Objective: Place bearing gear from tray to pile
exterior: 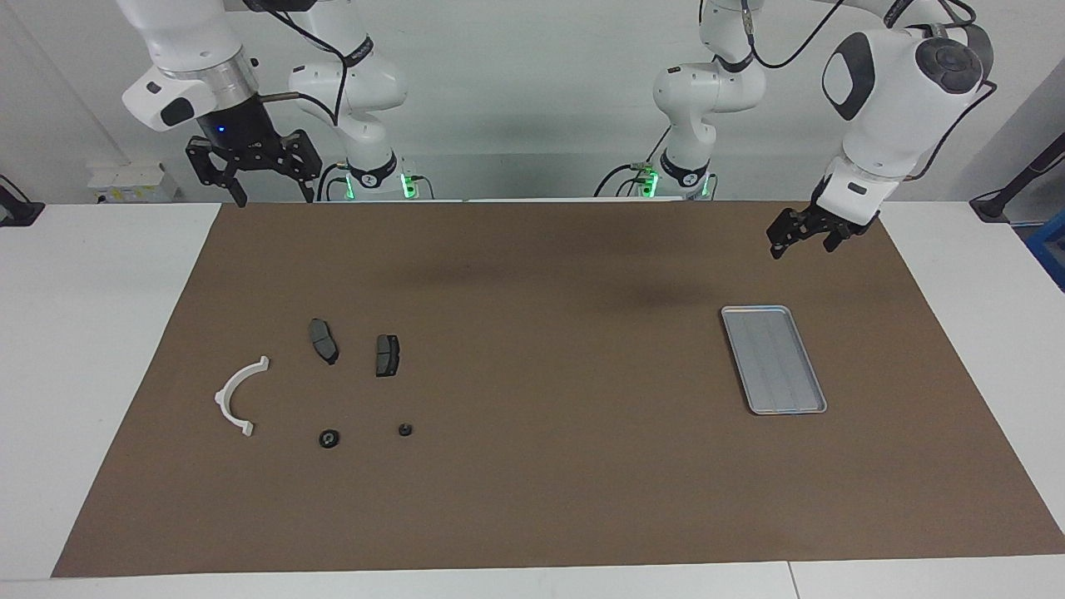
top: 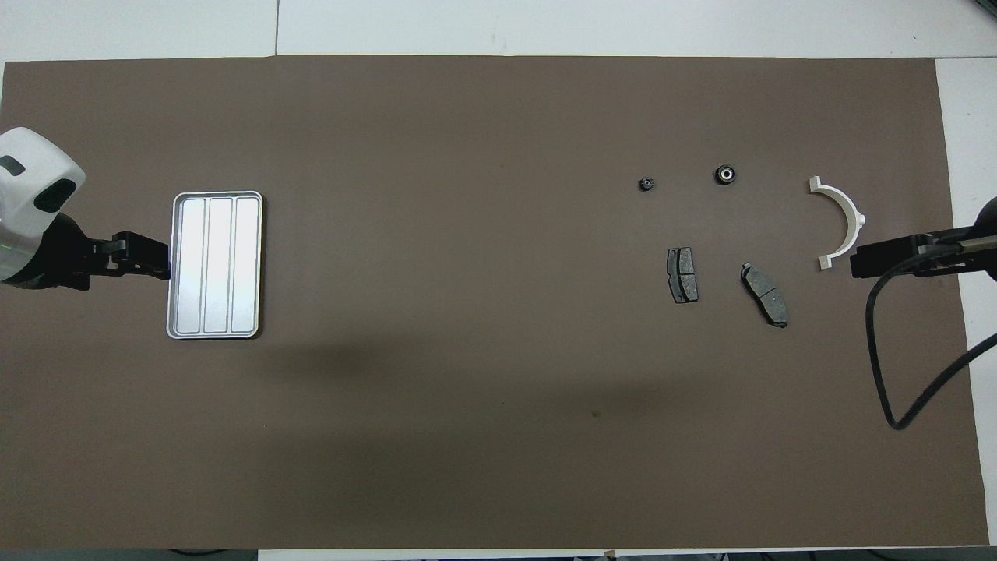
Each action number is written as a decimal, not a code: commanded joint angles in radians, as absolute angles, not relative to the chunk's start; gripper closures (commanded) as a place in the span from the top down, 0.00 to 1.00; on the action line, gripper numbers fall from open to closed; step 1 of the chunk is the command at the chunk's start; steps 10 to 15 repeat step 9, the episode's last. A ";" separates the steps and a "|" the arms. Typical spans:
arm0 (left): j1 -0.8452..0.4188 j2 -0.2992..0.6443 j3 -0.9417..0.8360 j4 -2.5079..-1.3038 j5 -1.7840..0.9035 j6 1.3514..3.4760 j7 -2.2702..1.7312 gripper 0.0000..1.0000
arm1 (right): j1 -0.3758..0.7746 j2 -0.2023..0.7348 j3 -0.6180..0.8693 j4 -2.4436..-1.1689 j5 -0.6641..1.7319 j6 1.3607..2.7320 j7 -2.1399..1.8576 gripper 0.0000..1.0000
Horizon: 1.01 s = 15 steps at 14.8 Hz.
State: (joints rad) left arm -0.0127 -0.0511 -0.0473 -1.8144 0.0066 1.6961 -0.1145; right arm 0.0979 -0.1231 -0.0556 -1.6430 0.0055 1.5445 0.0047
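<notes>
The silver tray (exterior: pixel 774 358) lies toward the left arm's end of the mat and its ribbed floor is bare; it also shows in the overhead view (top: pixel 216 265). The pile lies toward the right arm's end: a white half-ring bracket (exterior: pixel 237 398), two dark brake pads (exterior: pixel 324 340) (exterior: pixel 387 354), and two small black round parts (exterior: pixel 329 438) (exterior: pixel 405 429), farther from the robots than the pads. My left gripper (exterior: pixel 803 241) is open and empty, raised over the mat beside the tray. My right gripper (exterior: pixel 274 187) is open and empty, raised high near the mat's edge at its own end.
A brown mat (exterior: pixel 532 482) covers most of the white table. A black cable (top: pixel 884 366) hangs from the right arm over the mat's end. In the overhead view the right gripper (top: pixel 864 261) shows beside the bracket (top: pixel 845 222).
</notes>
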 commanded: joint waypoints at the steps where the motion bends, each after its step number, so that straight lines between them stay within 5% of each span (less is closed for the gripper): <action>1: -0.012 -0.078 -0.046 -1.839 -0.008 1.713 -0.109 1.00 | 0.097 -0.123 -0.058 -1.623 0.025 1.513 0.021 1.00; 15: -0.012 -0.078 -0.046 -1.839 -0.008 1.713 -0.109 1.00 | 0.101 -0.118 -0.055 -1.615 0.012 1.514 0.023 1.00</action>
